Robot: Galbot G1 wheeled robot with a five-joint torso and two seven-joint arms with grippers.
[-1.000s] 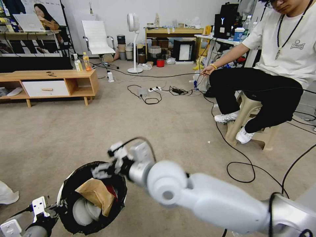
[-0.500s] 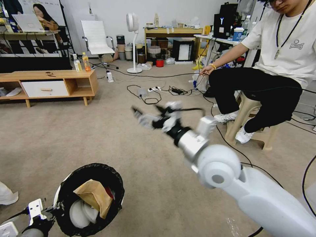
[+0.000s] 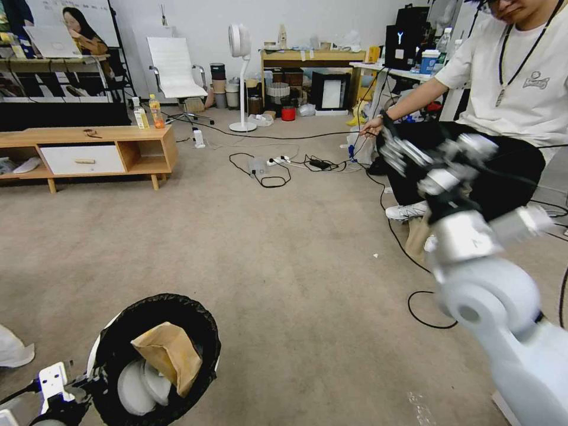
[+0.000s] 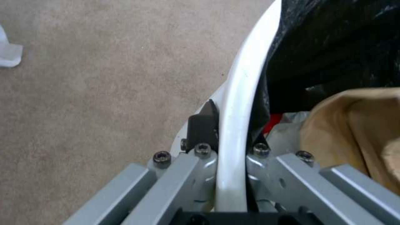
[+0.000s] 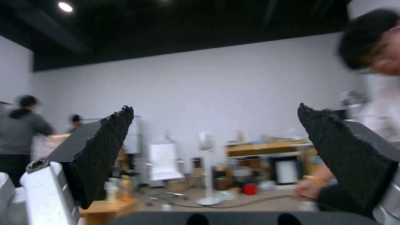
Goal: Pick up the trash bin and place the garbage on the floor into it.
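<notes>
The left gripper [image 4: 231, 137] pinches the white rim of the trash bin [image 3: 155, 361] at near left, one finger outside, one inside against the black liner. A brown paper bag [image 3: 170, 355] leans inside. No writing on either is readable. The right gripper [image 3: 393, 151] is raised at far right, fingers spread and empty. Bare floor [image 3: 284, 248] lies open between them.
</notes>
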